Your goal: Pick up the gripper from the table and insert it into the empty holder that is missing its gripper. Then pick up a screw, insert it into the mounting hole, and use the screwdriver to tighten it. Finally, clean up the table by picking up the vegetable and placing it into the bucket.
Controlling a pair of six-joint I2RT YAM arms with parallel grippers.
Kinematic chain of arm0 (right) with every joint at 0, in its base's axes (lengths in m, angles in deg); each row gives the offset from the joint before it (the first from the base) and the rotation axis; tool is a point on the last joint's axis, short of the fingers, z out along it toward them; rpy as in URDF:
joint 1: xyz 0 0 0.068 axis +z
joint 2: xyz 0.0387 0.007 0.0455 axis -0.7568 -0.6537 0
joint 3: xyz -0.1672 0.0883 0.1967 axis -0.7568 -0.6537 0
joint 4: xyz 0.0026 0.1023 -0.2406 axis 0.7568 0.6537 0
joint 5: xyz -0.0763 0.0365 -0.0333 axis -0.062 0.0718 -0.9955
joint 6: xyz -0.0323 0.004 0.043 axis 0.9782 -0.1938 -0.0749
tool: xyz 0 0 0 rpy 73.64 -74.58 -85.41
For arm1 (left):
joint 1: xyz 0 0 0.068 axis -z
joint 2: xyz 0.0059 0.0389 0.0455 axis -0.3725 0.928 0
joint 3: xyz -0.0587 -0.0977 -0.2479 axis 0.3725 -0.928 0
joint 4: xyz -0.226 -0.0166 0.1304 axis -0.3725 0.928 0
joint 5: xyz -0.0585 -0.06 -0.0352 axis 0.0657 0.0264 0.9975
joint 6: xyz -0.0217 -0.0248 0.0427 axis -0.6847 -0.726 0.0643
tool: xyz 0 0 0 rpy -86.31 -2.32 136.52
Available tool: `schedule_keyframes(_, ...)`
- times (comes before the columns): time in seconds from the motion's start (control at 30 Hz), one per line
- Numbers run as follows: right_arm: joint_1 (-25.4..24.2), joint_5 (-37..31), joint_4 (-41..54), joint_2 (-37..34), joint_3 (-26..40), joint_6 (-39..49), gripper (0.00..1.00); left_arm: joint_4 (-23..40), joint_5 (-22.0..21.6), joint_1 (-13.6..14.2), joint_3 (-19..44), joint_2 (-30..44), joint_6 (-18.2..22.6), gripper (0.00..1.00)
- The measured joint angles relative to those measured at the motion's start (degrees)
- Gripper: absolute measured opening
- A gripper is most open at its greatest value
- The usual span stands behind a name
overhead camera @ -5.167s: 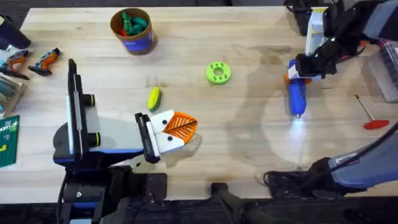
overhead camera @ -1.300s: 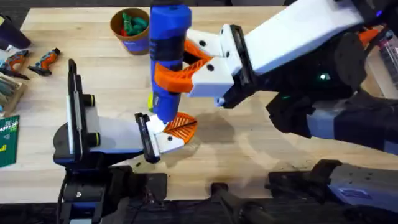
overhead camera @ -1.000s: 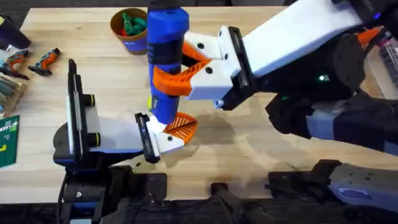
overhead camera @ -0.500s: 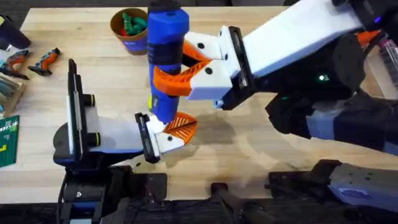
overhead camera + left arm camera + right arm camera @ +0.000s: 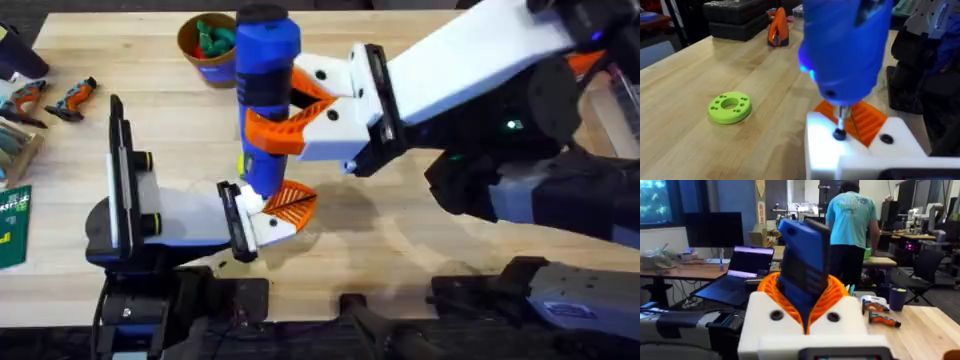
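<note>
Blue screwdriver (image 5: pixel 264 95) driving screw (image 5: pixel 839 134) into holder (image 5: pixel 860 150).
Right end effector (image 5: pixel 290 108) clamping driver upright, tip seemingly seated w/ gripper (image 5: pixel 291 201) mounted. Next: finish tightening, lift off, then vegetable (image 5: pixel 241 163) beside it to bucket (image 5: pixel 212 46).

The right gripper (image 5: pixel 805 312) is sitting at the bottom centre of the frame, its white finger mounts and orange ribbed pads (image 5: pixel 832 297) closing on the blue screwdriver (image 5: pixel 802 272), which is rising tilted toward the upper left. At the lower right, a corner of the wooden desk (image 5: pixel 927 325) is carrying an orange-and-black hand tool (image 5: pixel 882 319) and a dark cup (image 5: pixel 898 298). An open laptop (image 5: pixel 737 275) is glowing at the left.
</note>
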Motion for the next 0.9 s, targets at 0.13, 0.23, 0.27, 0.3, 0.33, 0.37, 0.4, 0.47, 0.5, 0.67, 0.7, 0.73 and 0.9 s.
schedule_keyframes(0.13, 0.0, 0.0, 0.1, -0.6, 0.0, 0.1, 0.028, 0.0, 0.0, 0.0, 0.0, 0.0, 0.0, 0.004)
schedule_keyframes(0.23, 0.0, 0.0, 0.1, -0.6, 0.0, 0.2, 0.028, 0.0, 0.0, 0.0, 0.0, 0.0, 0.0, 0.004)
schedule_keyframes(0.27, 0.0, 0.0, 0.1, -0.6, 0.0, 0.3, 0.028, 0.0, 0.0, 0.0, 0.0, 0.0, 0.0, 0.004)
schedule_keyframes(0.3, 0.0, 0.0, 0.1, -0.6, 0.0, 0.3, 0.028, 0.0, 0.0, 0.0, 0.0, 0.0, 0.0, 0.004)
schedule_keyframes(0.33, 0.0, 0.0, 0.1, -0.6, 0.0, 0.3, 0.028, 0.0, 0.0, 0.0, 0.0, 0.0, 0.0, 0.004)
schedule_keyframes(0.37, 0.0, 0.0, 0.1, -0.6, 0.0, 0.3, 0.028, 0.0, 0.0, 0.0, 0.0, 0.0, 0.0, 0.004)
schedule_keyframes(0.4, 0.0, 0.0, 0.1, -0.6, 0.0, 0.3, 0.028, 0.0, 0.0, 0.0, 0.0, 0.0, 0.0, 0.004)
schedule_keyframes(0.47, 0.0, 0.0, 0.1, -0.6, 0.0, 0.3, 0.028, 0.0, 0.0, 0.0, 0.0, 0.0, 0.0, 0.004)
schedule_keyframes(0.5, 0.0, 0.0, 0.1, -0.6, 0.0, 0.3, 0.028, 0.0, 0.0, 0.0, 0.0, 0.0, 0.0, 0.004)
schedule_keyframes(0.67, 0.0, 0.0, 0.1, -0.6, 0.0, 0.3, 0.028, 0.0, 0.0, 0.0, 0.0, 0.0, 0.0, 0.004)
schedule_keyframes(0.7, 0.0, 0.0, 0.1, -0.6, 0.0, 0.3, 0.028, 0.0, 0.0, 0.0, 0.0, 0.0, 0.0, 0.004)
schedule_keyframes(0.73, 0.0, 0.0, 0.1, -0.6, 0.0, 0.3, 0.028, 0.0, 0.0, 0.0, 0.0, 0.0, 0.0, 0.004)
schedule_keyframes(0.9, 0.0, 0.0, 0.1, -0.6, 0.0, 0.3, 0.028, 0.0, 0.0, 0.0, 0.0, 0.0, 0.0, 0.004)
